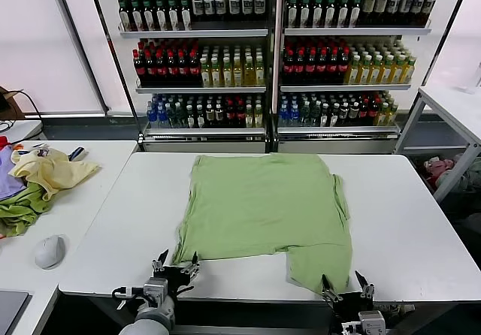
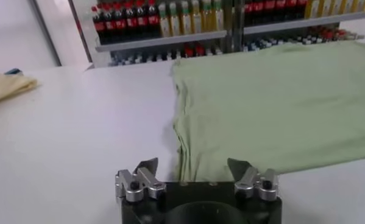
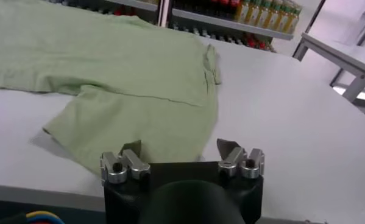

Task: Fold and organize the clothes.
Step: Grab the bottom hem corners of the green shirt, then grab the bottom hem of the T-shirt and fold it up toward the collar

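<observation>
Polo shirt [image 1: 263, 215] lies flat on table [image 1: 406, 230], just ahead of both grippers' fingertips. Left gripper [image 2: 194, 169]: fingers apart, hem between and just beyond. Right gripper [image 3: 181, 149]: fingers apart over sleeve. I'd pinch both edges evenly, 1 layer each, w/o bunching.

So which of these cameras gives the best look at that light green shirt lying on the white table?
The head view: it takes in the whole light green shirt, spread flat with one sleeve reaching the near table edge. The left wrist view shows only its near left corner and body, the right wrist view mainly that near sleeve and right side.
</observation>
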You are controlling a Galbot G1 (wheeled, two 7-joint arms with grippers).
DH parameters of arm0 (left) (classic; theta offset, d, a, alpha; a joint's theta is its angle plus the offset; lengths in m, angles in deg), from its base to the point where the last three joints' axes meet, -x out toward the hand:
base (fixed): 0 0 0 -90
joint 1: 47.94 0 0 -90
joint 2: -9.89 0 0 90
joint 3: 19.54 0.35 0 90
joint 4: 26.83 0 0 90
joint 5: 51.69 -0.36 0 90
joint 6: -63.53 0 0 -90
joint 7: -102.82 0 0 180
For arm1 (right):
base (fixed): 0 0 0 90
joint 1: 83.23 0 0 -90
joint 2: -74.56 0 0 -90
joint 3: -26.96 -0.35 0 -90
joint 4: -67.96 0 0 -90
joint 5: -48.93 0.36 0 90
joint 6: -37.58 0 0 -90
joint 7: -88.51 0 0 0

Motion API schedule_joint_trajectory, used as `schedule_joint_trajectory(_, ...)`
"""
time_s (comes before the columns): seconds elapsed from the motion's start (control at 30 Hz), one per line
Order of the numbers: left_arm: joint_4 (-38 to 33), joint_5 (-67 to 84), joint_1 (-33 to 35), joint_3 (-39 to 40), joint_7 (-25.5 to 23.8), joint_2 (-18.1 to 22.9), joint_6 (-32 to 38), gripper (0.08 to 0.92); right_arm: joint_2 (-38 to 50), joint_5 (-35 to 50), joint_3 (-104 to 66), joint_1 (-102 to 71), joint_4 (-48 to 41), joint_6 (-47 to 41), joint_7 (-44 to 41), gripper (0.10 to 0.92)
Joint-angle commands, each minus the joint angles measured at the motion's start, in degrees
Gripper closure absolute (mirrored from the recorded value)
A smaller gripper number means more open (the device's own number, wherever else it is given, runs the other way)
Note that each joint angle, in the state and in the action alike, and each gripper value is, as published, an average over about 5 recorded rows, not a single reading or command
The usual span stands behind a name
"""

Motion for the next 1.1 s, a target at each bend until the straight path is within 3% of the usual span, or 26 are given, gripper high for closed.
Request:
schedule_joint_trajectory(0.03, 1.90, 3.15, -0.83, 0.41, 0.87, -0.04, -1.31, 0.458, 0.01, 1.95, 0.18, -0.29, -0.52, -0.70, 0.04, 0.473)
schedule_joint_trajectory(0.2, 1.00, 4.16, -0.52, 0.29, 0.96, -0.02, -1.22, 0.596, 0.31, 2.25, -0.12, -0.85, 0.16, -0.05, -0.67, 0.620)
schedule_joint_trajectory(0.57, -8.70, 5.81, 3.51, -0.58, -1.76, -1.38, 4.81, 0.889, 2.28, 4.67, -2.78, 0.00, 3.85, 5.08, -4.59, 0.906)
schedule_joint_trajectory(0.8, -12.77, 6.26, 4.50, -3.21, -3.64, -4.69, 7.21, 0.903, 5.17, 9.29, -7.10, 3.61, 5.46, 7.59, -5.73, 0.912)
schedule_joint_trajectory(1.1, -9.62, 7.45, -0.69, -2.22, -5.01, -7.46, 7.76, 0.903, 8.14, 11.78, -6.59, 11.88, 0.91, 8.32, -5.31, 0.912)
